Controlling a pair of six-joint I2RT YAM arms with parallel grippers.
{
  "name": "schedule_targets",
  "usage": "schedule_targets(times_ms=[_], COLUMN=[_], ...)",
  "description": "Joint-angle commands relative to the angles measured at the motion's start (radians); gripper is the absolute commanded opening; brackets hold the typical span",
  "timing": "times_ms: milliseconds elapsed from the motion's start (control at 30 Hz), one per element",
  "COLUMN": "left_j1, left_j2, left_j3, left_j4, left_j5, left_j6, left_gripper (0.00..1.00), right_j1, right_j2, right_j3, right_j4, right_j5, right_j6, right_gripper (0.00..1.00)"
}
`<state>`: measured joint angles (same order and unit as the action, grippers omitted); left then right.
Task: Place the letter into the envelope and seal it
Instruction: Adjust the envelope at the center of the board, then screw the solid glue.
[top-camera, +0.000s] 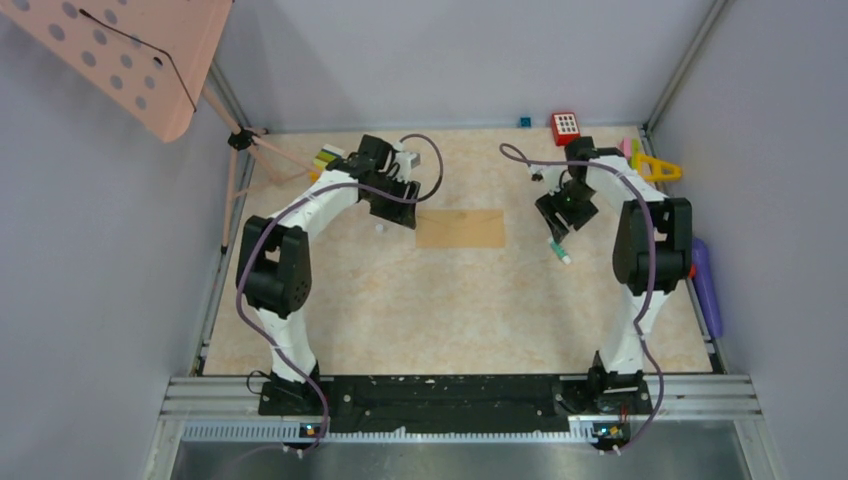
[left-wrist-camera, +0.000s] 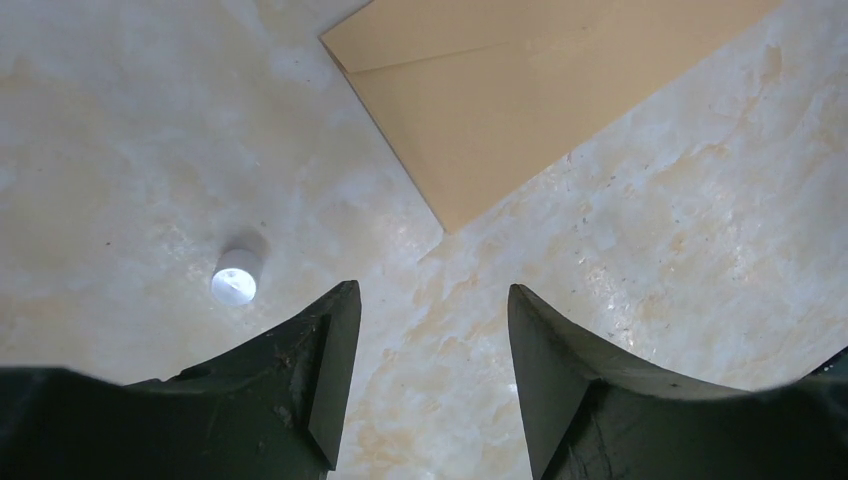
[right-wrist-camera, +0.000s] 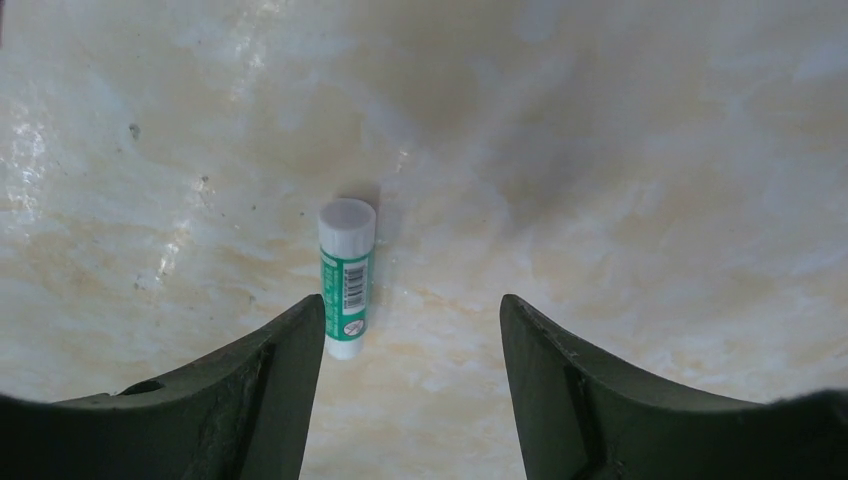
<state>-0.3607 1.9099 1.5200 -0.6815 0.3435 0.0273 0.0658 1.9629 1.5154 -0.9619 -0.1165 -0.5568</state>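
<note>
The tan-brown envelope (top-camera: 460, 229) lies flat at the middle of the marbled table; its corner shows in the left wrist view (left-wrist-camera: 540, 90), with a fold line across it. No letter shows in any view. My left gripper (top-camera: 405, 215) is open and empty, just left of the envelope; in its own view (left-wrist-camera: 432, 300) it hangs over bare table near the envelope's corner. My right gripper (top-camera: 560, 238) is open and empty, right of the envelope. A green-and-white glue stick (right-wrist-camera: 346, 278) lies by its left finger, between the tips (right-wrist-camera: 412, 310), and shows from above (top-camera: 561, 253).
A small white cap (left-wrist-camera: 235, 283) lies left of the left fingers, also seen from above (top-camera: 380, 229). A pink perforated stand (top-camera: 130, 60) is at the far left. A red block (top-camera: 566, 126), a yellow piece (top-camera: 655, 168) and a purple object (top-camera: 706, 285) sit along the right side.
</note>
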Motion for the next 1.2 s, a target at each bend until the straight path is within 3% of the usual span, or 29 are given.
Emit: schedule_targets(times_ms=[0,267,567,633,700,767,800,967,1100,1133,1167], left_j1=[0.018,0.033,0.035,0.035,0.035,0.034,0.034,0.035,0.036,0.036,0.036], left_j2=[-0.072,-0.126,-0.141,-0.144,-0.143,-0.141,-0.142,-0.160,-0.164,-0.159,-0.154], left_j3=[-0.027,-0.083,-0.095,-0.099,-0.100,-0.095,-0.095,-0.073,0.004,0.051,0.081], left_j4=[0.001,0.039,0.045,0.051,0.054,0.054,0.054,0.072,0.122,0.132,0.149], left_j5=[0.016,0.014,0.006,0.006,0.008,0.013,0.016,0.081,0.240,0.302,0.351], left_j6=[0.063,0.067,0.072,0.071,0.069,0.066,0.066,0.069,0.071,0.069,0.056], left_gripper=[0.61,0.61,0.62,0.62,0.62,0.62,0.62,0.62,0.65,0.81,0.85], right_j1=[0.062,0.098,0.164,0.164,0.165,0.165,0.165,0.163,0.142,0.131,0.122], right_j2=[0.074,0.261,0.309,0.322,0.347,0.371,0.373,0.307,0.221,0.196,0.166], right_j3=[0.107,0.335,0.313,0.320,0.340,0.367,0.381,0.507,0.697,0.721,0.730], right_j4=[-0.134,-0.313,-0.371,-0.379,-0.402,-0.423,-0.431,-0.448,-0.450,-0.425,-0.388], right_j5=[0.044,0.108,0.194,0.196,0.180,0.149,0.130,-0.019,-0.262,-0.330,-0.412], right_j6=[0.035,0.032,-0.016,-0.018,-0.017,-0.016,-0.016,0.004,0.055,0.088,0.119], right_gripper=[0.63,0.54,0.43,0.35,0.21,0.03,0.00,0.00,0.00,0.00,0.00])
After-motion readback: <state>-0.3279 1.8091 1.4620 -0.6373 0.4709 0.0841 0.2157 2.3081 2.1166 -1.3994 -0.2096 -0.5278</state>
